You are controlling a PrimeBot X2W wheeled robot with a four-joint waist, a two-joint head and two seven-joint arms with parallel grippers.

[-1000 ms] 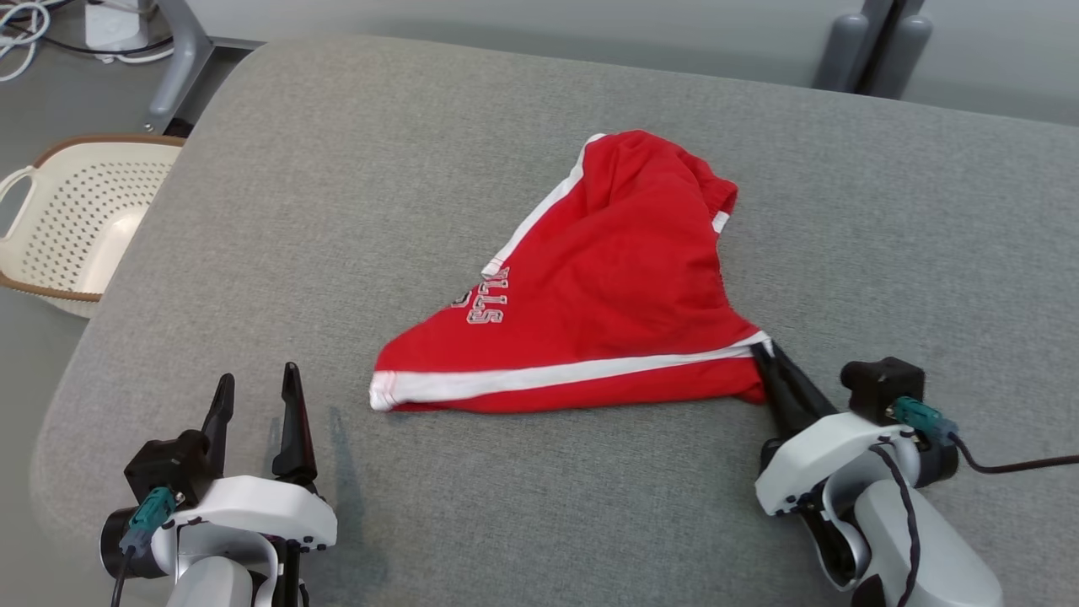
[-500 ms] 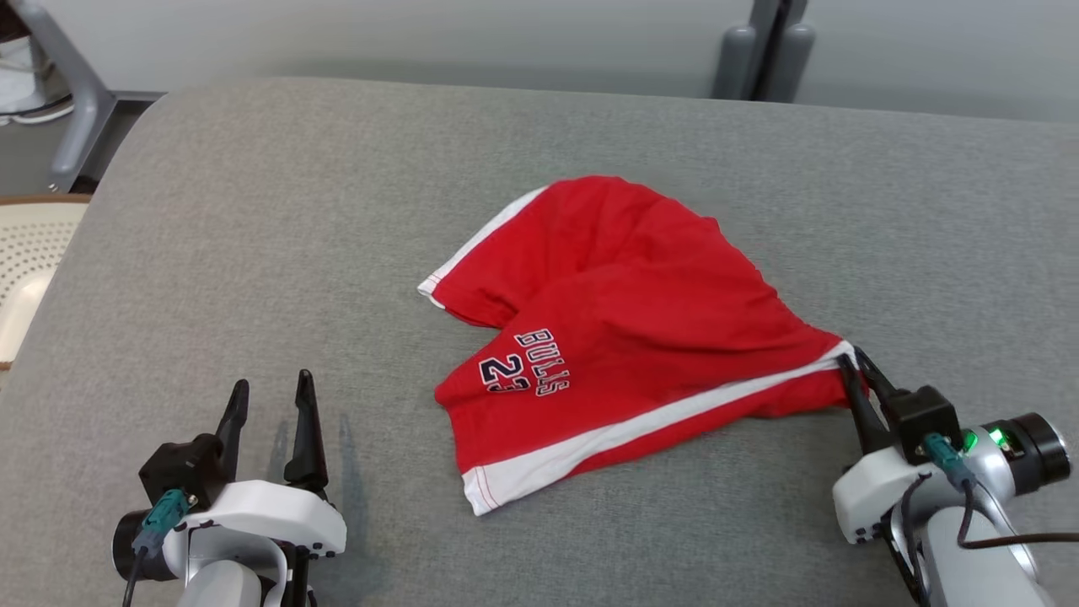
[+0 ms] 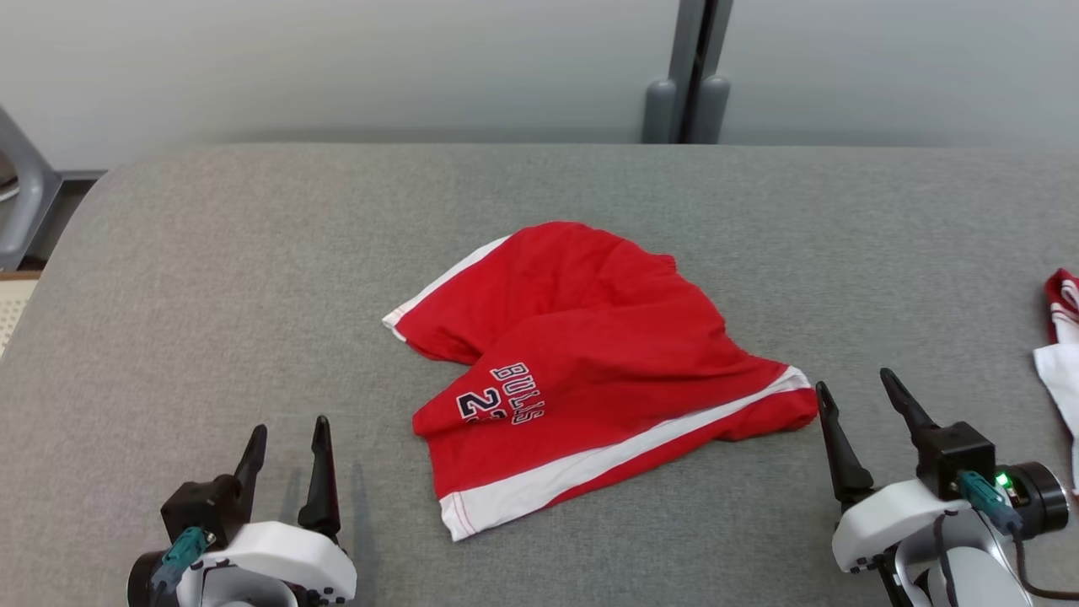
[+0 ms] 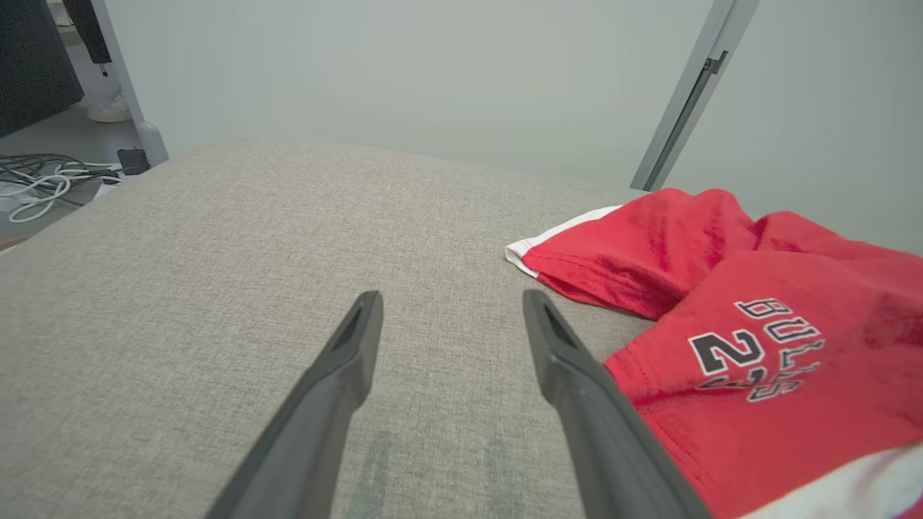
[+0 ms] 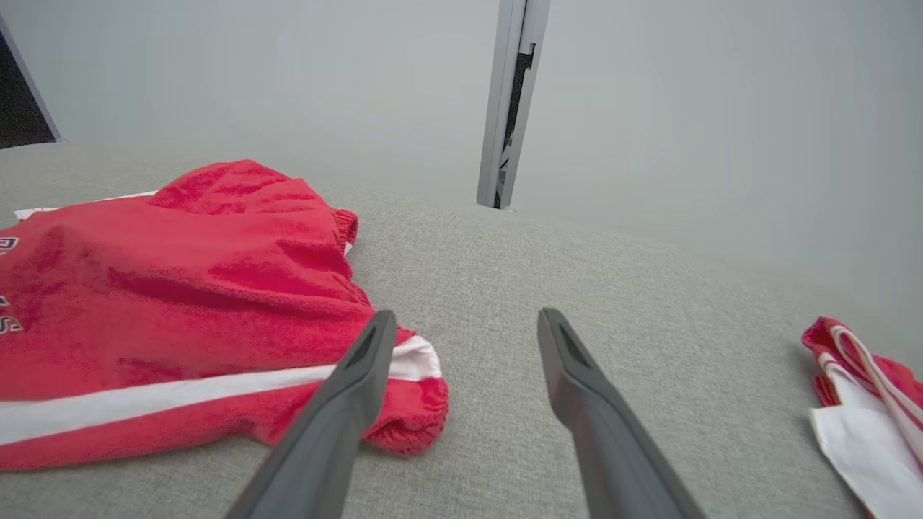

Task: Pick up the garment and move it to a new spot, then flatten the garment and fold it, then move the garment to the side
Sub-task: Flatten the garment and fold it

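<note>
The red shorts (image 3: pixel 590 354) lie crumpled in the middle of the gray pad (image 3: pixel 211 253), white stripe and letters up. My right claw (image 3: pixel 854 381) pinched their corner a moment ago. Now it is spread wide just beside it. My left claw (image 3: pixel 290 425) is spread wide too, with nothing in it. A red and white cloth (image 3: pixel 1060 337) lies far right.

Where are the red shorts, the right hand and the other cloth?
red shorts (image 3: pixel 607 337), head view, middle of the fabric
right hand (image 3: pixel 852 379), head view, between its fingertips
other cloth (image 3: pixel 1060 375), head view, its white part
</note>
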